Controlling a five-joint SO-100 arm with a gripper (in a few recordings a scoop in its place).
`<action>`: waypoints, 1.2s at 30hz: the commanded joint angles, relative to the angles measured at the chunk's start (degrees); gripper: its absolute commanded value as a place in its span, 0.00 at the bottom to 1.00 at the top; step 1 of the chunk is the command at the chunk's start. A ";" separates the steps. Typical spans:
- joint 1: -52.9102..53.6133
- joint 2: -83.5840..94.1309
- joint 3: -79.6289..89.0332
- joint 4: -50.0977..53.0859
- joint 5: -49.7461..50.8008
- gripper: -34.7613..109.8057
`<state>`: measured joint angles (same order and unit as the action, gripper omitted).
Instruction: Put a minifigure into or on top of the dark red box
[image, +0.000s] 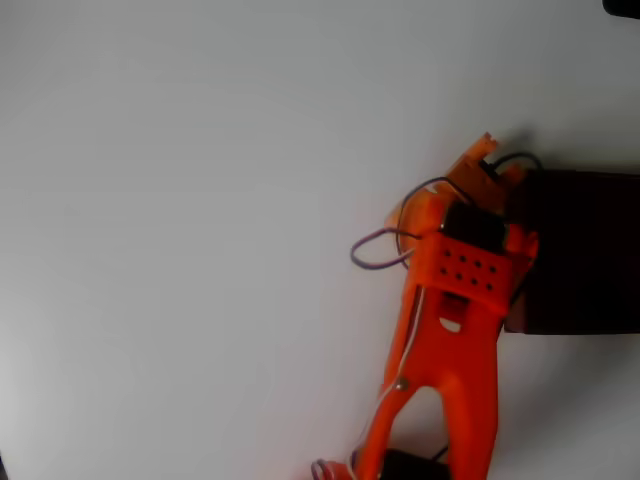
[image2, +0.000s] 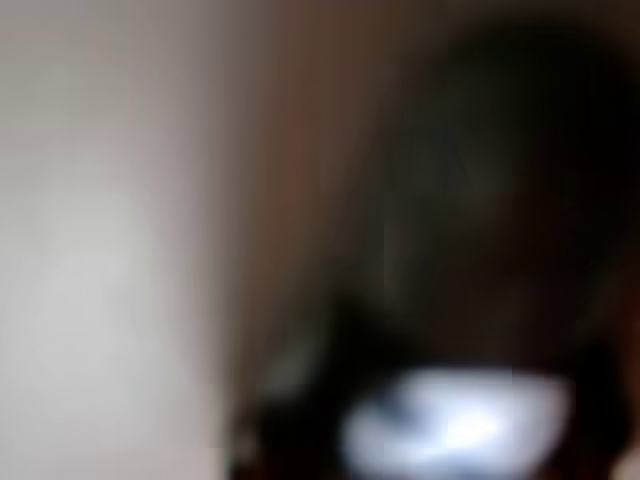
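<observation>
Minifigure (image2: 455, 425): blurred pale shape before the dark red box (image: 585, 250), likely light, stiff, slippery; best held at its middle. Tool state indiscernible.

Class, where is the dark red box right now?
In the overhead view, the dark red box sits at the right edge of the white table, right beside the orange arm.

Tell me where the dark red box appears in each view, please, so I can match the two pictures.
Overhead view: the dark red box lies at the right edge, mid-height, with the orange arm overlapping its left side.
Wrist view: very blurred; the large dark shape with a reddish-brown left border is probably the box, filling the right half.
Shared landmark: the pale table, left of the box in both views.
</observation>
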<state>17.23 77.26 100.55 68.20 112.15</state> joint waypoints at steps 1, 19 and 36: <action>0.88 0.44 1.23 -1.76 -0.88 0.29; 12.39 16.70 -14.77 20.57 -20.83 0.25; 27.33 -7.73 -34.01 17.67 -42.80 0.36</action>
<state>44.47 75.32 74.36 83.23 71.19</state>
